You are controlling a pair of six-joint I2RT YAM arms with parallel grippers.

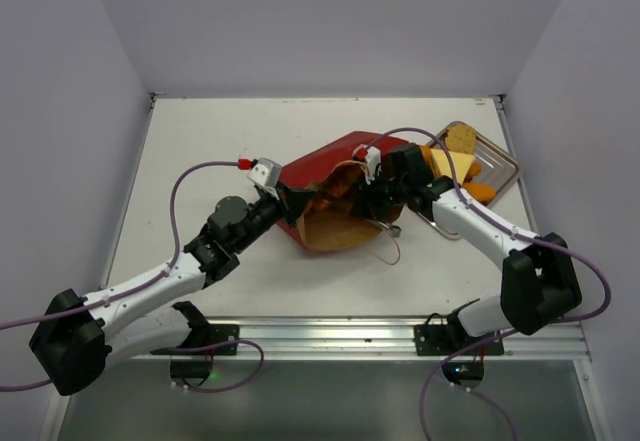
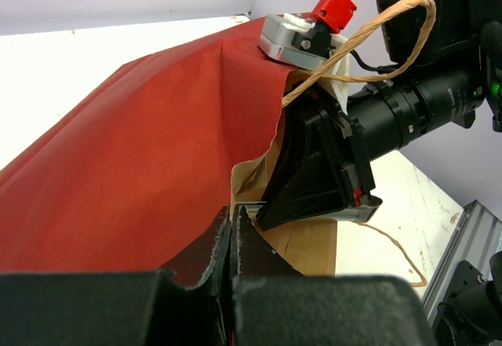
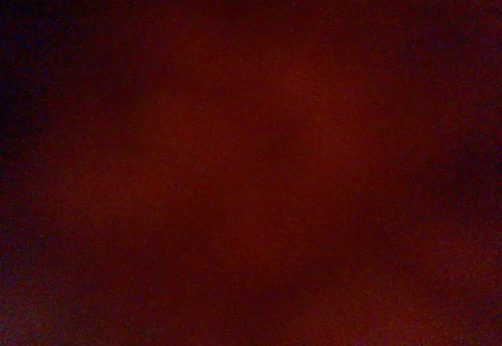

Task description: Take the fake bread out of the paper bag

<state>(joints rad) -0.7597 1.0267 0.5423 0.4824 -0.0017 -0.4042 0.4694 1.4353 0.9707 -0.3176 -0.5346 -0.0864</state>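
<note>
Red paper is filling the middle of the top view: the paper bag (image 1: 328, 164) is lying on its side on the table (image 1: 200, 136), its brown mouth facing the lower edge of the frame. The left claw (image 1: 287, 204) is pinching the mouth's left rim, fingers pressed together on the paper, probably to hold the opening wide and the bag steady. The right claw (image 1: 377, 199) is reaching into that mouth from the right, likely feeling for bread. Its fingers are sitting out of sight behind the paper, so I cannot tell whether they are spread or closed, and its wrist view is showing only a dark red blur. A tan handle (image 2: 369, 32) is draping over the right arm. At upper right, bread pieces (image 1: 462, 143) are lying on the silver tray (image 1: 512, 164); whether any bread is sitting inside the bag is hidden.
</note>
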